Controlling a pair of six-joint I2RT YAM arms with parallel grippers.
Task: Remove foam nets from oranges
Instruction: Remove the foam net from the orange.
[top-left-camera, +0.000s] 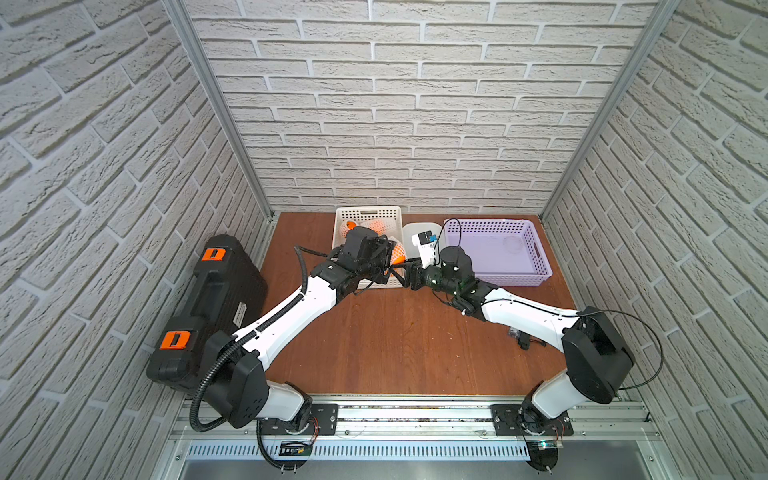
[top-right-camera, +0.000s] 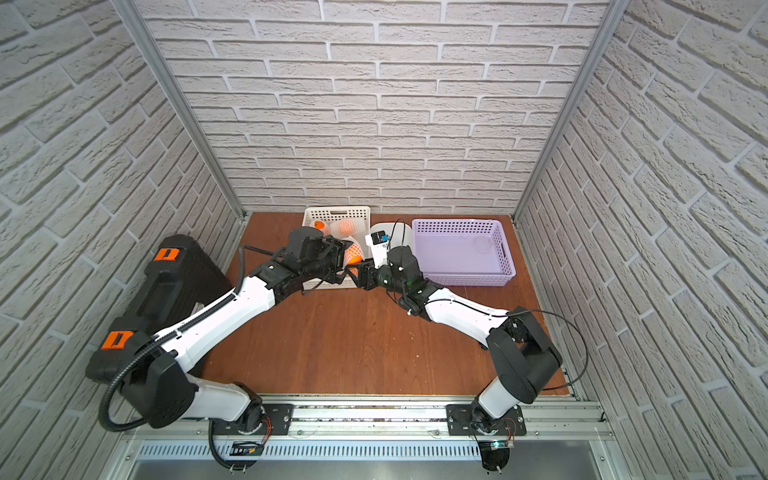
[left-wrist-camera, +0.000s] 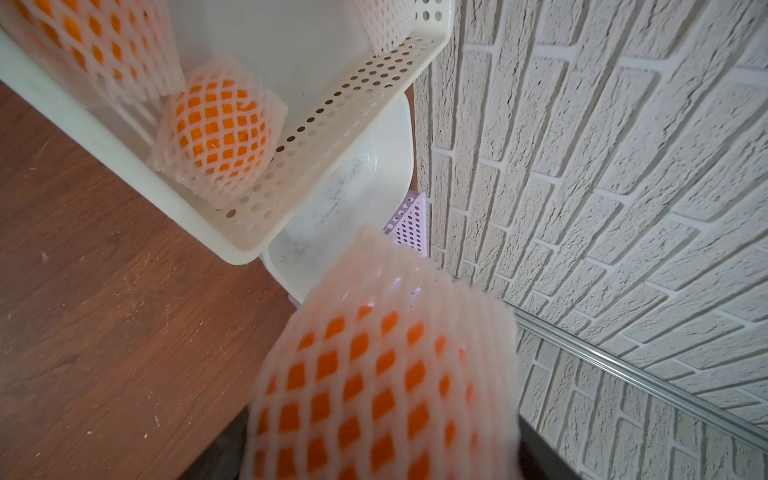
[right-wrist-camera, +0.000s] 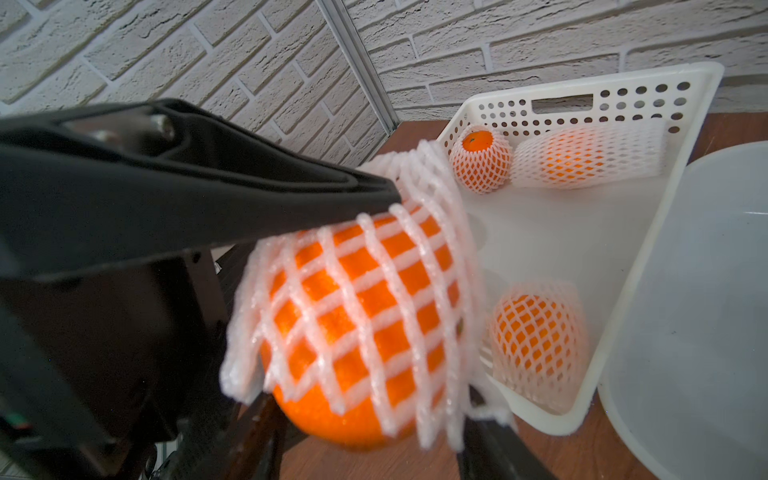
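Orange (right-wrist-camera: 357, 316) in foam net (right-wrist-camera: 419, 232), left tool (left-wrist-camera: 382, 436) gripping; right tool (right-wrist-camera: 374, 449) mostly cropped

The left gripper (top-right-camera: 348, 257) holds a netted orange (top-right-camera: 354, 249) over the white basket (top-right-camera: 336, 213) at the table's (top-right-camera: 353, 353) eleven o'clock; the right gripper (top-right-camera: 357, 273) is just beside it. A purple basket (top-right-camera: 465, 281) sits at two o'clock, a black case (top-right-camera: 174, 282) at nine.

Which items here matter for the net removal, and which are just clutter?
Job: held orange, its net, three netted oranges, white basket; probably tub, purple basket.
Lying about: black case, small black part.
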